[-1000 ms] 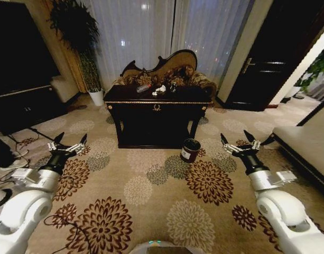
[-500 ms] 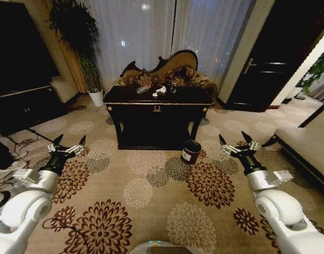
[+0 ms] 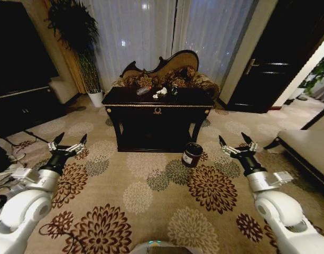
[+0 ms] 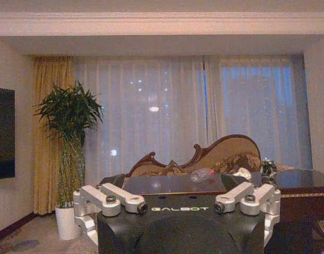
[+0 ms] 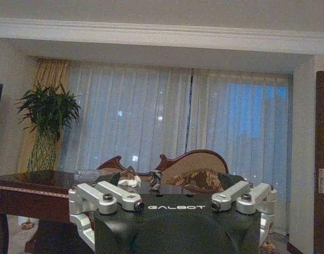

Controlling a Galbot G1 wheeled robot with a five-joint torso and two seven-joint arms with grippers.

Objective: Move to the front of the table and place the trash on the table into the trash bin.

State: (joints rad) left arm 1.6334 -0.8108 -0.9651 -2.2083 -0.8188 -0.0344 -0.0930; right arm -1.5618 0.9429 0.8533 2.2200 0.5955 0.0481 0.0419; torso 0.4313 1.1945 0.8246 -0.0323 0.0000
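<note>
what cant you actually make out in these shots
- Trash on the table: in the head view too small and far to count or name each piece.
- Inside of the trash bin: head view, too dark to tell if it holds anything.
- Table's left part: left wrist view, hidden behind the left gripper.
- Table's right end: right wrist view, hidden behind the right gripper.
- Sofa seat: head view, hidden behind the table.
</note>
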